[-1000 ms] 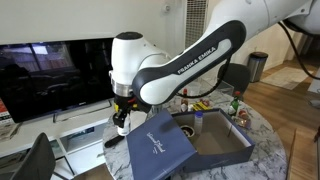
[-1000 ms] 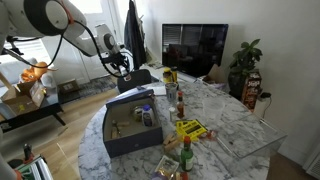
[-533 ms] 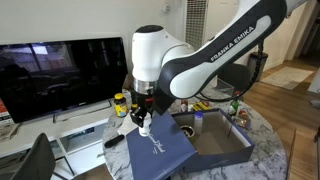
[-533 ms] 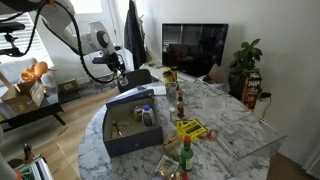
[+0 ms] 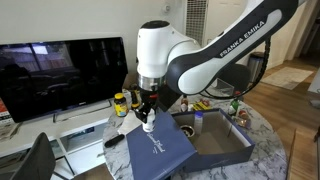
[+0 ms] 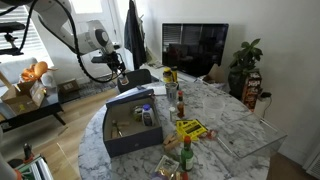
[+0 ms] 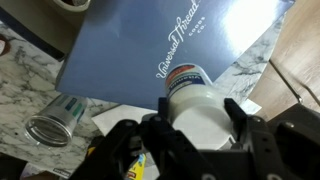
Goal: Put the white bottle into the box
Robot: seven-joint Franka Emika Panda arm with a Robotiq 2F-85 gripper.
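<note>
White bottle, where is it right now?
In the wrist view the white bottle is clamped in the gripper above the navy lid. In an exterior view it hangs picture-left of the box, not over it.

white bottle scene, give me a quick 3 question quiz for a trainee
1. True or false: the pincer grips the white bottle.
2. Fill in: the box is coloured ___.
3. The white script lettering is on: A the flat lid; B the box's wall; C the box's floor.
Key: 1 true; 2 navy; 3 A.
</note>
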